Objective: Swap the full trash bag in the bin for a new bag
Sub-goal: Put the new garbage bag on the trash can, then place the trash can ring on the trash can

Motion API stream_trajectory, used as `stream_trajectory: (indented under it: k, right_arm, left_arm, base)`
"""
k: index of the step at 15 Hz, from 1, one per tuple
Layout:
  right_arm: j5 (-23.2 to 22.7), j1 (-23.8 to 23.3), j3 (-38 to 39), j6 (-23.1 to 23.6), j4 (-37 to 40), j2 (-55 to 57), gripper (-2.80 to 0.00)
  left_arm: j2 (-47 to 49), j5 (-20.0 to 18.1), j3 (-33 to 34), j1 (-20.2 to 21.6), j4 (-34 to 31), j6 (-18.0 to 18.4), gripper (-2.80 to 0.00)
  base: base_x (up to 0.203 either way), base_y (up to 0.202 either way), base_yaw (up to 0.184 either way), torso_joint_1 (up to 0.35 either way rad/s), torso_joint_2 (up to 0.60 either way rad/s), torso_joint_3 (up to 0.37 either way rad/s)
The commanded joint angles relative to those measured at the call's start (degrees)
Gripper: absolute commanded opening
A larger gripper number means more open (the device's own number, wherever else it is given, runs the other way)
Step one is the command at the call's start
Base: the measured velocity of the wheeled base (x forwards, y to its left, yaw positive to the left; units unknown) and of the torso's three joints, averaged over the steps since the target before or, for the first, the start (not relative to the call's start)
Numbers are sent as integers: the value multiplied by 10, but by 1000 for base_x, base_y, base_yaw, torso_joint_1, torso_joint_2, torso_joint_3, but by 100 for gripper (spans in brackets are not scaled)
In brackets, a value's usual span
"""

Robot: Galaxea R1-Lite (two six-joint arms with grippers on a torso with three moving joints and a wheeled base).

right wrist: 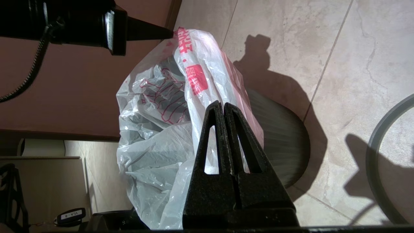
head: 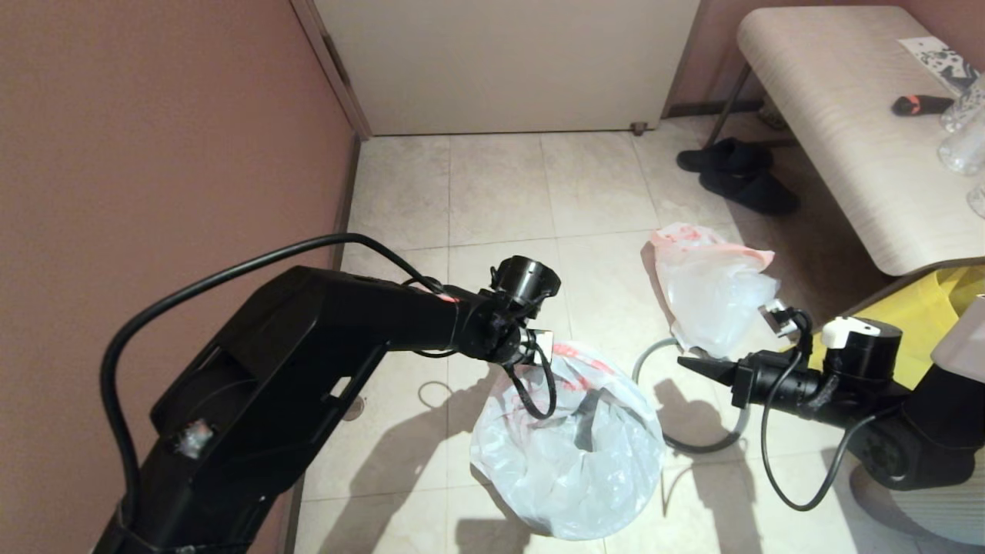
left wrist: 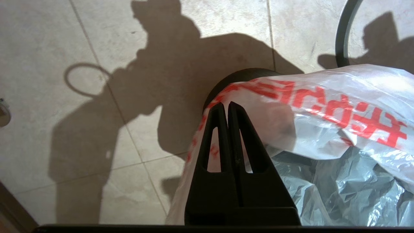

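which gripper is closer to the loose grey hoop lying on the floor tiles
Right. The right gripper hangs shut high above the loose grey hoop, near its far arc. The left gripper, shut and empty above the thin white plastic bag over the small black bin, sits across the bag from it.

Legible markings:

1. The new bag (left wrist: 339,106): large red printed characters along the rim band, running from just beside the left claw (left wrist: 226,105) tips outward. They appear to be Chinese script, seen upside down and creased; no character can be read with certainty.

2. Same bag in the right wrist view: more red characters, a solid red block with pale characters inside, and a red line drawing on the inner wall, all beyond the right claw (right wrist: 223,105). Not readable.

3. Small dark tag (right wrist: 71,215), well to one side of the right claw: white label reading roughly "VLA-8"; last character uncertain.
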State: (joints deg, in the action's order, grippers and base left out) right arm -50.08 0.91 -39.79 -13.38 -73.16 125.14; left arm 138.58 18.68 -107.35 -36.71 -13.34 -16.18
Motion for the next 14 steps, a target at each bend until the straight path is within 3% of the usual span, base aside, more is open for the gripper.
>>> stream_trajectory:
  k: [1,4,5,6,8,12,14]
  right_arm:
    - [-2,8,2,-1,-4,2,-280]
    - [5,14,-13,-2,5,6,-280]
    - [14,26,-16,-13,16,-1,-280]
    - [50,41,-18,-30,29,-14,-280]
    - [183,78,-15,-44,94,-59,-280]
    - [360,100,-39,-12,373,-209,-280]
    - [456,106,-79,11,482,-235,-280]
  left_arm:
    - [-45,2,31,7,-1,-6,-280]
    - [-80,12,82,29,-1,-31,-280]
    - [-78,21,80,35,-3,-18,-280]
    - [-79,29,78,46,0,-15,-280]
    - [-100,57,83,61,-3,-23,-280]
    - [-194,88,203,75,4,-63,-280]
    - [-237,117,217,78,6,-61,-280]
  base:
    - [0,0,0,0,0,0]
    - [0,0,0,0,0,0]
    - [0,0,0,0,0,0]
    - [0,0,0,0,0,0]
    - [0,0,0,0,0,0]
    - [0,0,0,0,0,0]
    - [0,0,0,0,0,0]
